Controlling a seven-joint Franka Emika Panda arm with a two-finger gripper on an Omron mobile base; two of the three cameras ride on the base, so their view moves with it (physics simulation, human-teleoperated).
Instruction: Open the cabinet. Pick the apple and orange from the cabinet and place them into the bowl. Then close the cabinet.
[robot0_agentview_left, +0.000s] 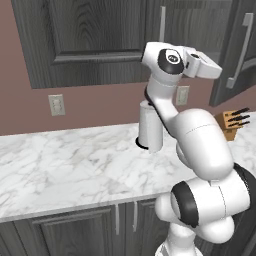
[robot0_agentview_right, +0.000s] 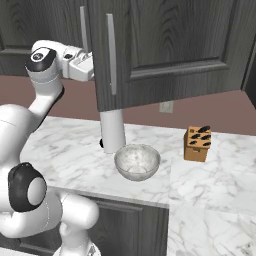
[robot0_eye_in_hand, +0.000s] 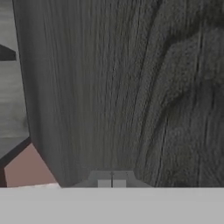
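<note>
The dark grey wood-grain cabinet (robot0_agentview_left: 90, 40) hangs above the counter. Its right door (robot0_agentview_right: 175, 45) stands swung partly out, and the long silver bar handle (robot0_agentview_right: 111, 52) is near that door's left edge. My gripper (robot0_agentview_right: 91, 67) is raised beside that edge, shut with nothing between the fingers. In the hand view the gripper (robot0_eye_in_hand: 111, 183) sits very close to a wood-grain panel (robot0_eye_in_hand: 131, 87). From the left base view, the gripper (robot0_agentview_left: 219, 70) is just left of the open door (robot0_agentview_left: 232, 60). The speckled bowl (robot0_agentview_right: 137, 161) rests empty on the marble counter. The apple and orange are hidden.
A white paper-towel roll (robot0_agentview_right: 112, 131) stands just behind the bowl. A wooden knife block (robot0_agentview_right: 197, 144) sits to the bowl's right. The marble counter (robot0_agentview_left: 65, 170) stretches left, with wall outlets (robot0_agentview_left: 56, 105) above it and lower cabinet doors (robot0_agentview_left: 75, 232) below.
</note>
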